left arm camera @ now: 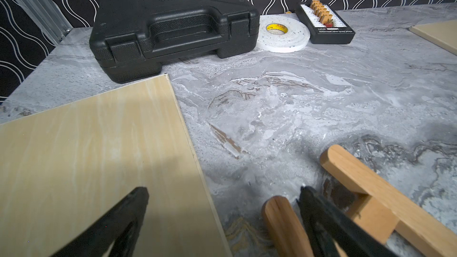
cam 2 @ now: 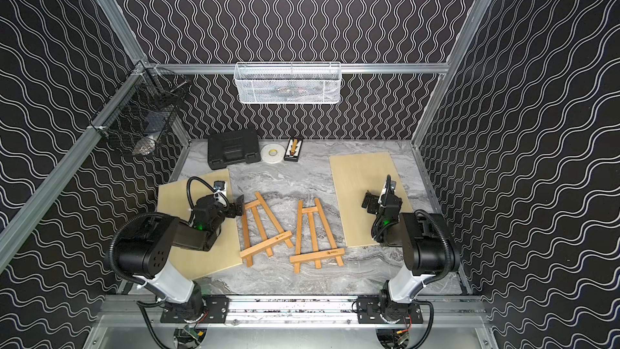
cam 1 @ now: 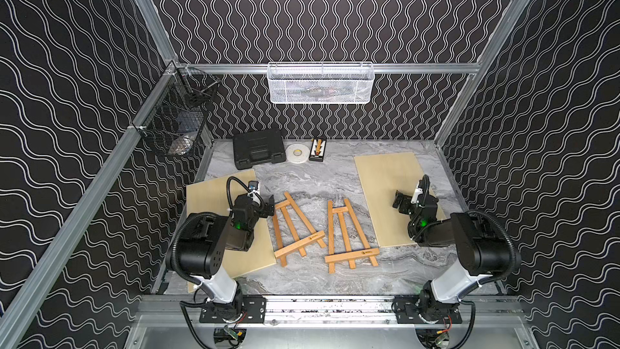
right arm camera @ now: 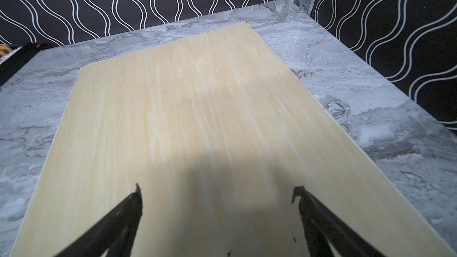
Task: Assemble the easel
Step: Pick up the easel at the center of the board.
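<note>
1. A grey marble table [cam 1: 312, 176] stands inside black wavy-patterned walls [cam 1: 318, 11]. Two pale boards lie on it, the left board [cam 1: 208, 196] and the right board [cam 1: 385, 182]. Behind them are a case [cam 1: 258, 147] and a tape roll [cam 1: 296, 153].
2. The left easel [cam 1: 299, 244] and the right easel [cam 1: 352, 255] lie flat at lower centre.
3. The left gripper [cam 1: 270, 207] is spread wide and empty, at the left easel's top end.
4. The right gripper [cam 1: 398, 201] is likewise spread and empty. It is over the right board, apart from both easels.

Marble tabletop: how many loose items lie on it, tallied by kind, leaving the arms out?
Orange-brown wooden easel frames, lying flat: 2
Pale rectangular plywood boards: 2
Black plastic carry case: 1
White roll of foam tape: 1
Black charging plate with orange connectors: 1
Total: 7
</note>
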Controlling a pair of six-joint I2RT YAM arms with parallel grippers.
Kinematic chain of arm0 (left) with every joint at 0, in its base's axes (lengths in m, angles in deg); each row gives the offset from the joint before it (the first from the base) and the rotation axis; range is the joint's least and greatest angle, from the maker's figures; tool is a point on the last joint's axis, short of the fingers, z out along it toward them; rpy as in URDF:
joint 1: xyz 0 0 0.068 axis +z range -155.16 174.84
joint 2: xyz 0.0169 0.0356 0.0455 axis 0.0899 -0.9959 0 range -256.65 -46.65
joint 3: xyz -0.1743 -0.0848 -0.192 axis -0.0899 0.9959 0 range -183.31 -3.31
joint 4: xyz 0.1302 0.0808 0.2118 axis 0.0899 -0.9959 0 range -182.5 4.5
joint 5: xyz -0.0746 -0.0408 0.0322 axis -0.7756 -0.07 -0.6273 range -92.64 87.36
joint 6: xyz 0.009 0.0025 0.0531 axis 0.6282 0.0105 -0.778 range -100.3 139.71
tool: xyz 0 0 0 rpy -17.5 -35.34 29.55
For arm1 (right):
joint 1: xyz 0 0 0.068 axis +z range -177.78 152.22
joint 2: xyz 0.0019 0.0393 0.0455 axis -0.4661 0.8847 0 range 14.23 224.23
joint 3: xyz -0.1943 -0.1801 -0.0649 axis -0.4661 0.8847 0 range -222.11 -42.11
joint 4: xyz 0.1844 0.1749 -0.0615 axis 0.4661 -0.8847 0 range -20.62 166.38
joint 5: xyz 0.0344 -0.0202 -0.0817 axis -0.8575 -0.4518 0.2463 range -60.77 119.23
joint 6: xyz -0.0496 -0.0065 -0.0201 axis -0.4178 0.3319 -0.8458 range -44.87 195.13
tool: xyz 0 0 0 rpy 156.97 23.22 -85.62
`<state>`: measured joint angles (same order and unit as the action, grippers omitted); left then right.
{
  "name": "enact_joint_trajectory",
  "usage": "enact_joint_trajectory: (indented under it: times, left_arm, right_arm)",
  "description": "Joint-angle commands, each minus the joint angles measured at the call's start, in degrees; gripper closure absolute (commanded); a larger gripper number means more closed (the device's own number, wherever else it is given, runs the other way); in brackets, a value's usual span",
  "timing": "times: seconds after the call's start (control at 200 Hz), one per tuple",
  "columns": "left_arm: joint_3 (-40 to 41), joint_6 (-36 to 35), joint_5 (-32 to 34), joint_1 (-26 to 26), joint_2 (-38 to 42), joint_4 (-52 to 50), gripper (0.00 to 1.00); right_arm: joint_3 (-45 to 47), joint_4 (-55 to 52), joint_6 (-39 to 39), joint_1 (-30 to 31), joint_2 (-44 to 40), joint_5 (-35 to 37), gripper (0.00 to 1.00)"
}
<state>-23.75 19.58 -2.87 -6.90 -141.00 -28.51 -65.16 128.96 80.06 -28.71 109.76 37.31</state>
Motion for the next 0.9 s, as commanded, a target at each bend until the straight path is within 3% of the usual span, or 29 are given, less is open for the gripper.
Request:
enact_joint_trajectory:
  times: [0.0, 0.445, 0.656, 0.896]
  left_arm:
    - [-0.4, -1.3, -0.3, 0.2, -0.2, 2.4, 0.01]
    - [-0.7, 0.0, 2.8, 0.2, 0.2, 1.5, 0.01]
    - [0.1, -0.4, 1.9, 0.2, 6.1, -1.7, 0.01]
    - [-3.9, 1.3, 0.2, 0.2, 17.1, -15.3, 0.01]
  right_arm:
    - [-0.2, 3.0, -0.3, 0.0, 0.1, -0.1, 0.00]
    - [0.1, 3.3, -0.3, 0.0, -0.1, 0.2, 0.00]
    - [2.7, 6.0, 0.3, 0.0, -3.5, 2.4, 0.00]
    - [-2.2, -13.5, 2.5, 0.1, -16.3, 2.1, 0.00]
